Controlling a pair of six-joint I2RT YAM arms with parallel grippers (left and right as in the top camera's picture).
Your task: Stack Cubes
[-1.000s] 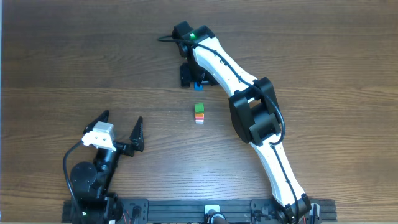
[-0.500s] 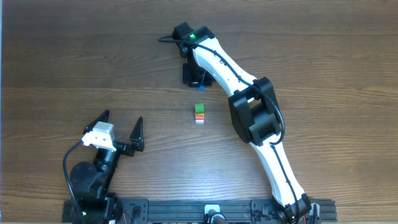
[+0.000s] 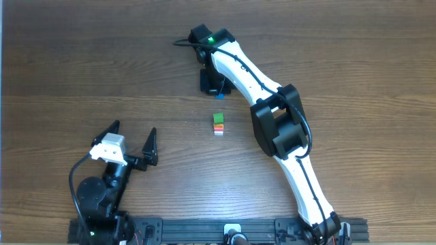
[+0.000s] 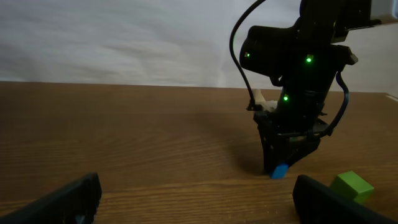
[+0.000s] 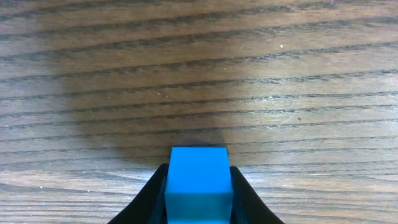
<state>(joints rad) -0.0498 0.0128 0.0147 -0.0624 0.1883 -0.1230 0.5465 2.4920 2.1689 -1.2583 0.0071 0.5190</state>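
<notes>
Blue cube: the blue cube [image 5: 198, 177] sits between the two fingers of the right gripper [image 5: 198, 202], pressed by both. Its front half sticks out past the fingertips.
Height: it is low at the table [image 3: 354, 54] (whether it touches the wood or hangs just above cannot be told).
Right gripper: clamped on the blue cube, pointing down, on the far side of the table past the stack.
Stack: the stack [image 3: 218, 124] stands near the table's middle, apart from the blue cube and nearer the arm bases. The green cube [image 4: 352, 185] is on top, with an orange-red layer under it and a white one at the bottom.
Left gripper: the left gripper [image 3: 133, 139] has its fingers spread wide with nothing between them. It is near its own base, well apart from the stack and the blue cube.
</notes>
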